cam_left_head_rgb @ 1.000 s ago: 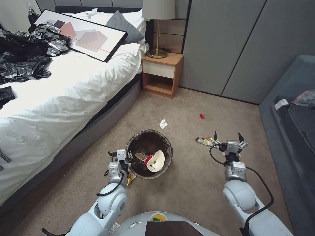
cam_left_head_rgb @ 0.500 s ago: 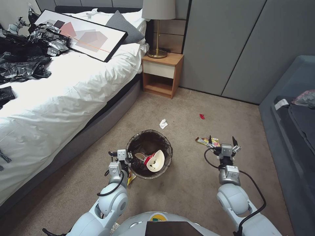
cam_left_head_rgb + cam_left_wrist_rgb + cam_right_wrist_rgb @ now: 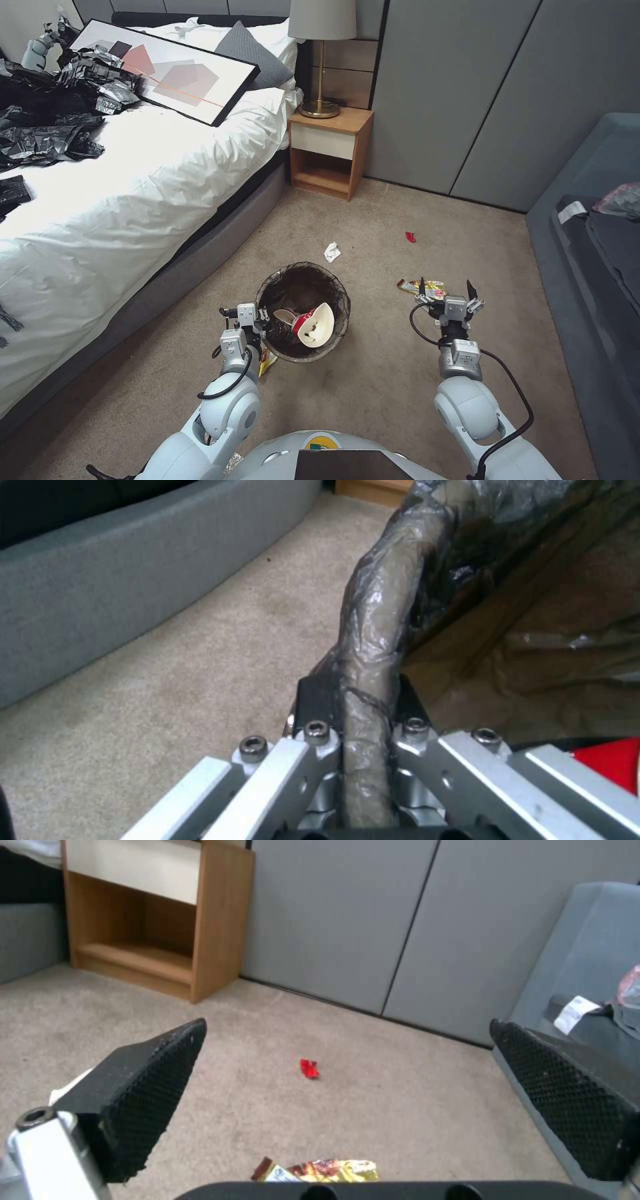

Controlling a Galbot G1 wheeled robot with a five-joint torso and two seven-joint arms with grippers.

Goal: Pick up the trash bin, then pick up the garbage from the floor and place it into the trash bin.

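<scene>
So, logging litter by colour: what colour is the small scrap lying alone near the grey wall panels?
Red: the small crumpled scrap, clearest in the right wrist view.

Trash bin (image 3: 303, 312) sat on the floor (image 3: 373, 393) straight ahead of the robot, bed (image 3: 133, 180) to its left, nightstand (image 3: 330, 152) beyond it against the wall. Left gripper (image 3: 261, 315) was at the bin's left rim, jaws clamped over the rim (image 3: 373, 680). Paper cups (image 3: 312, 327) lay inside the bin. White scrap (image 3: 331, 252) lay on the floor just behind the bin; red scrap (image 3: 410, 236) farther back and right. Snack wrapper (image 3: 421, 287) lay right of the bin, right gripper (image 3: 445, 291) directly over its near edge, jaws spread wide. Sofa (image 3: 593, 267) along the right. Lamp (image 3: 320, 53) stood on the nightstand.
</scene>
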